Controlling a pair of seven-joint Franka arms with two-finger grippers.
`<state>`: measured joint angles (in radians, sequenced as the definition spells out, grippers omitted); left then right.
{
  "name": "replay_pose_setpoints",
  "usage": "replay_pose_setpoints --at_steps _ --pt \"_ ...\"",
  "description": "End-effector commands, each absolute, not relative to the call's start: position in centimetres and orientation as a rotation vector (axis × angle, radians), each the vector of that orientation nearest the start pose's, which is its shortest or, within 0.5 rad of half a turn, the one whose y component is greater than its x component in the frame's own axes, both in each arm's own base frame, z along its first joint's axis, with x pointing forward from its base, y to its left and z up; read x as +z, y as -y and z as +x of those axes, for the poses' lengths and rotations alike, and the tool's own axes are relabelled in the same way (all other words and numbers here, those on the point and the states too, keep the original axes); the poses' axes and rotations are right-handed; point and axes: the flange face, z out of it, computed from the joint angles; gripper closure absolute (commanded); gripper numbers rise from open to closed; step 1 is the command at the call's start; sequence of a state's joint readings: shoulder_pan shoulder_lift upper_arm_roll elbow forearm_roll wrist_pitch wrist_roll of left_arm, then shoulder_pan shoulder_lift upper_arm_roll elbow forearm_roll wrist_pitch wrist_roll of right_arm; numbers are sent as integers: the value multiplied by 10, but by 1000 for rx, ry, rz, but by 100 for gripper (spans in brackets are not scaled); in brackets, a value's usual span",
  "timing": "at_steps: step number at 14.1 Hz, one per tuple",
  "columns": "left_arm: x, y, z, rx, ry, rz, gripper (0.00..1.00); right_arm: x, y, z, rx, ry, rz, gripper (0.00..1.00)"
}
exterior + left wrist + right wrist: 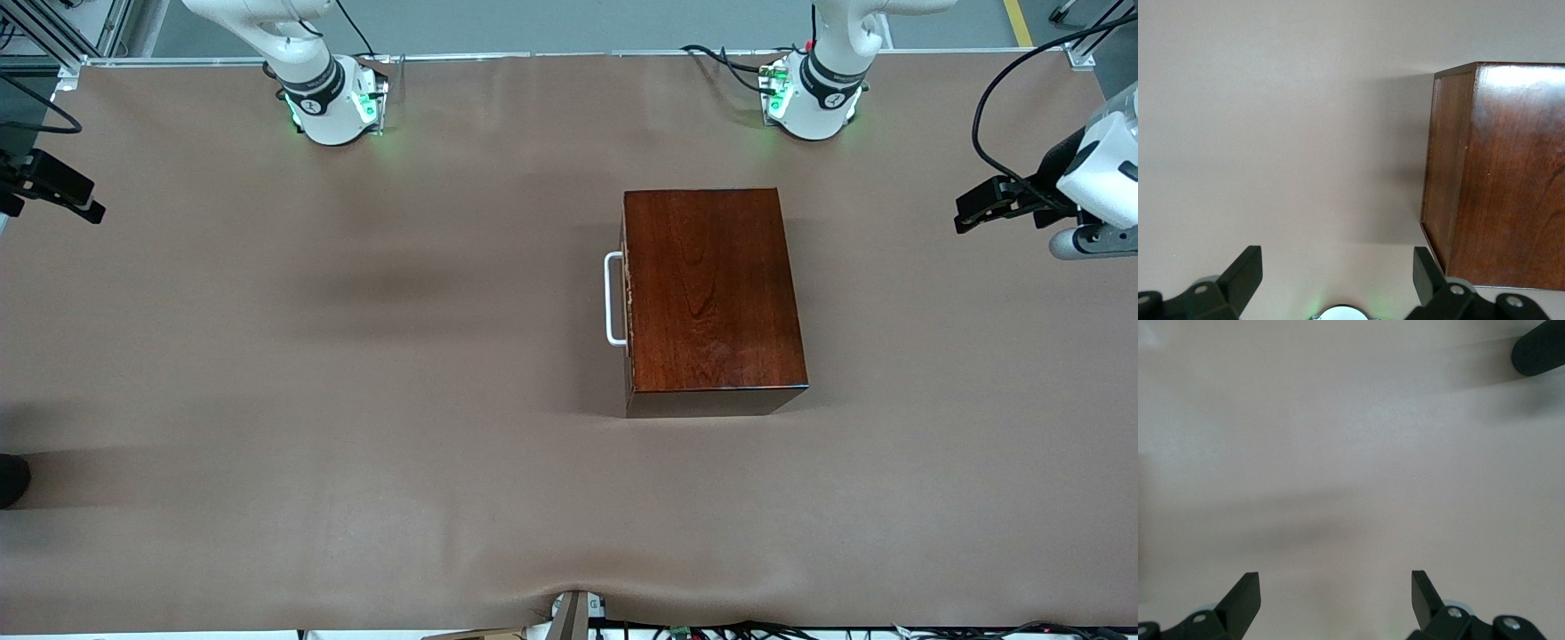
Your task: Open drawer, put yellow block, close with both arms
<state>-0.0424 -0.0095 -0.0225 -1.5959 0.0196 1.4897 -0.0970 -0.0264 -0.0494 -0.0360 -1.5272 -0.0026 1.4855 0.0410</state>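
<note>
drawer shut in the box mid-worktop, handle toward the right arm's end; yellow block nowhere in view. left gripper and right gripper over bare worktop at their own ends, fingers wide apart, empty. best to come square onto the handle's middle, close across the bar, pull straight out

Brown table cover; dark rounded object, perhaps a shoe

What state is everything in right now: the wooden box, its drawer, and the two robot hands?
wooden box: upright on the table, nothing on top.
drawer: pushed in, shut.
handle: untouched, facing the right arm's end of the table.
left hand: open, holds nothing, waiting over the table at the left arm's end.
right hand: open, holds nothing, over bare table at the right arm's end.
yellow block: not in view.
</note>
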Motion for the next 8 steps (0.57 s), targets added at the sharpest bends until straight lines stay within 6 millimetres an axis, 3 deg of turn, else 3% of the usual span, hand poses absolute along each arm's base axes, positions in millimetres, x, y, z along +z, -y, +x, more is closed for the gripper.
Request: replay_pose_setpoints --at_steps 1,8 --pt "622 46 529 118 -9 -3090 0 669 36 529 -13 -164 -3116 0" --pt "642 42 504 56 -65 -3084 0 669 36 529 -13 -164 -3116 0"
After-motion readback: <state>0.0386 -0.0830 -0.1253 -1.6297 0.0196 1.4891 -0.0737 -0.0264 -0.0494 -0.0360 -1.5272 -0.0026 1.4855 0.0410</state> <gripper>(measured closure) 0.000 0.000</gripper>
